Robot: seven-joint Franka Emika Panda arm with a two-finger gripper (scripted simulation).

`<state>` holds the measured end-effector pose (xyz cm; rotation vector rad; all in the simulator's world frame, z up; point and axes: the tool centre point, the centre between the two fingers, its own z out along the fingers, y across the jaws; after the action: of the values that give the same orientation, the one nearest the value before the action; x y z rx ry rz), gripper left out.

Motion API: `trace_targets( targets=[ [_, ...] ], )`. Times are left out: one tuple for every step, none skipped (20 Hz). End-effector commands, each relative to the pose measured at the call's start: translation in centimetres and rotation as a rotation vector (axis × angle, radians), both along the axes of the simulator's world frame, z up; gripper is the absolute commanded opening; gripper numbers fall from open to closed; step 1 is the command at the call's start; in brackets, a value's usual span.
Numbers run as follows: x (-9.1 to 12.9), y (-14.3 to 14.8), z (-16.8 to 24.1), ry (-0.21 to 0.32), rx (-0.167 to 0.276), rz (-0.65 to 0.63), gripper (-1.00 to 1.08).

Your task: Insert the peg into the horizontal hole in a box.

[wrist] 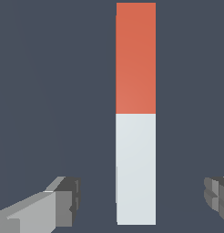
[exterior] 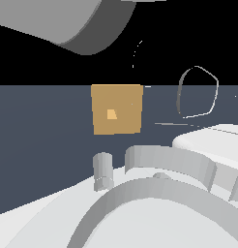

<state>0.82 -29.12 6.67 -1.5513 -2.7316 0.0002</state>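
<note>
In the wrist view the peg (wrist: 135,113) lies flat on the dark grey floor, one half orange-red, the other pale grey-white. My gripper (wrist: 141,198) is open, its two grey fingers (wrist: 63,200) wide apart on either side of the peg's white half and not touching it. In the exterior view the tan box (exterior: 116,109) stands on the floor with its lighter squarish hole (exterior: 111,114) in the face turned to the camera. The peg and the gripper fingers are hidden in the exterior view behind the arm's pale body.
Large pale grey arm links (exterior: 164,193) fill the foreground of the exterior view, with another link (exterior: 67,24) overhead. A thin wire-like outline (exterior: 198,92) shows to the exterior view's right of the box.
</note>
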Motion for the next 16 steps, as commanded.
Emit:
trace_targets(
  targets=[
    [0.0, 0.0, 0.0, 0.0, 0.0, 0.0, 1.0],
    [0.0, 0.0, 0.0, 0.0, 0.0, 0.0, 1.0],
    [0.0, 0.0, -0.2, 0.0, 0.0, 0.0, 1.0],
    [0.0, 0.0, -0.3, 0.0, 0.0, 0.0, 1.0],
    [0.0, 0.0, -0.6, 0.0, 0.0, 0.0, 1.0],
    [0.0, 0.0, -0.9, 0.0, 0.0, 0.0, 1.0],
    [0.0, 0.0, -1.3, 0.0, 0.0, 0.001, 1.0],
    [0.0, 0.0, -1.8, 0.0, 0.0, 0.001, 1.0],
    [0.0, 0.0, -2.4, 0.0, 0.0, 0.001, 1.0],
    [0.0, 0.0, -3.0, 0.0, 0.0, 0.002, 1.0],
    [0.0, 0.0, -3.5, 0.0, 0.0, 0.002, 1.0],
    [0.0, 0.0, -4.0, 0.0, 0.0, 0.002, 1.0],
    [0.0, 0.0, -4.4, 0.0, 0.0, 0.002, 1.0],
    [0.0, 0.0, -4.7, 0.0, 0.0, 0.002, 1.0],
    [0.0, 0.0, -4.9, 0.0, 0.0, 0.002, 1.0],
    [0.0, 0.0, -5.0, 0.0, 0.0, 0.002, 1.0]
  ],
)
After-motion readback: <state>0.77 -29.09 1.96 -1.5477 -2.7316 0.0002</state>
